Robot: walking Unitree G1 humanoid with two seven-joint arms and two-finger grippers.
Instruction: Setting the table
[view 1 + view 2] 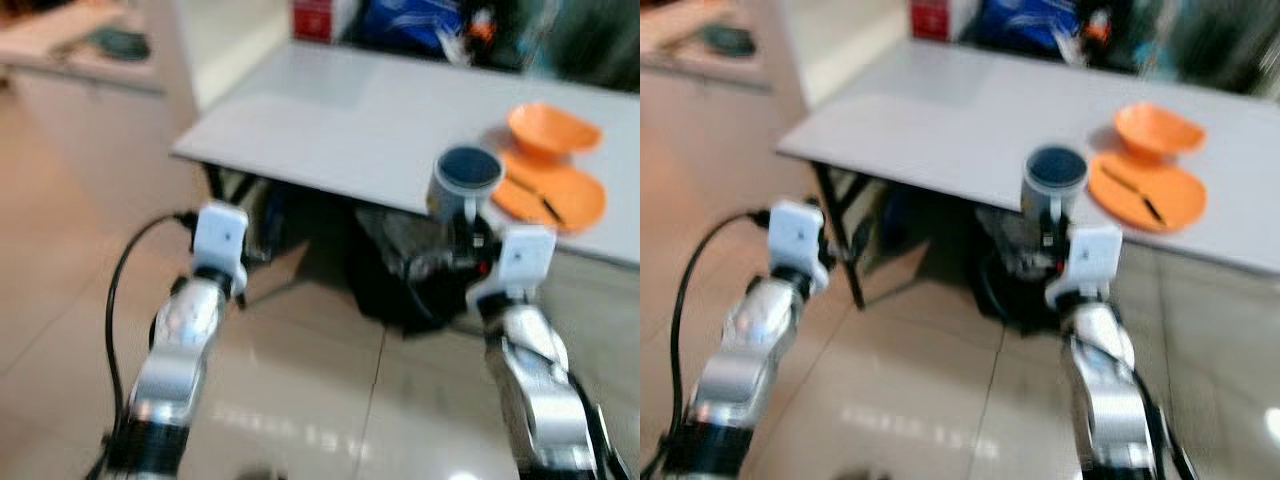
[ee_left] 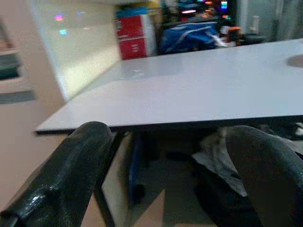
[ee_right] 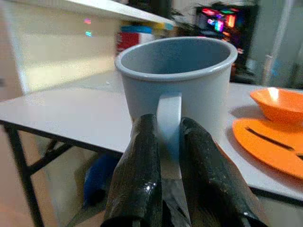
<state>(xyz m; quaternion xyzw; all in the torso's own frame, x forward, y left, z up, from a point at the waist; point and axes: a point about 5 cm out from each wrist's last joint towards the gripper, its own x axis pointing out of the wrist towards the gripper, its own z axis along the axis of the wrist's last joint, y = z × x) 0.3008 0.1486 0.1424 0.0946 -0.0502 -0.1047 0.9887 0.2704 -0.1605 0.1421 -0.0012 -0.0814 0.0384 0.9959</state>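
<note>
Grey table (image 1: pixel 330 120) ahead, near edge close to both arms. Orange plate (image 1: pixel 570 195) with dark utensil (image 1: pixel 545 205) lying across it, orange bowl (image 1: pixel 552 128) touching its far rim. Grey mug (image 3: pixel 177 87) held upright by its handle in clenched right gripper (image 3: pixel 163 142), just beside plate. Left gripper (image 2: pixel 165 179) spread wide, empty, facing the table edge. Risk: narrow handle pinch, so mug may swivel, or clip the plate when lowered.

Right end effector (image 3: pixel 163 156) clamped; left end effector (image 2: pixel 165 179) spread.
</note>
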